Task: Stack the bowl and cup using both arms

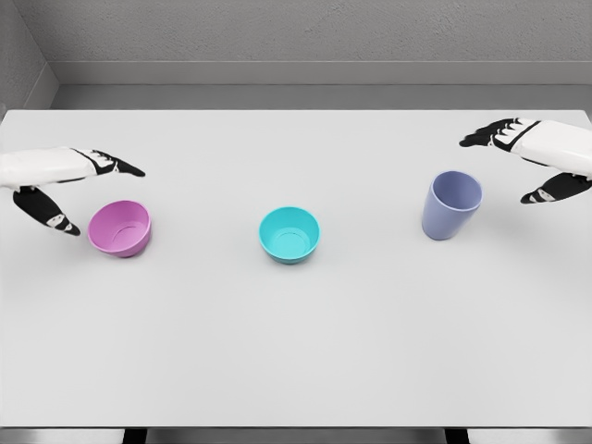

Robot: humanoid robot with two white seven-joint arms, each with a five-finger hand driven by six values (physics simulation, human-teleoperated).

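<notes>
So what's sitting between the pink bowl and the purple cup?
The teal bowl sits between the pink bowl and the purple cup, with bare table on either side, seen in the head view.

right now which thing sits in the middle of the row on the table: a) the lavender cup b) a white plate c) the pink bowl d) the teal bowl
d: the teal bowl stands between the pink bowl near the left hand and the lavender cup near the right hand.

Wide bare table (296, 351) separates pink bowl (119, 228), teal bowl (289, 234) and purple cup (451, 205).
</notes>
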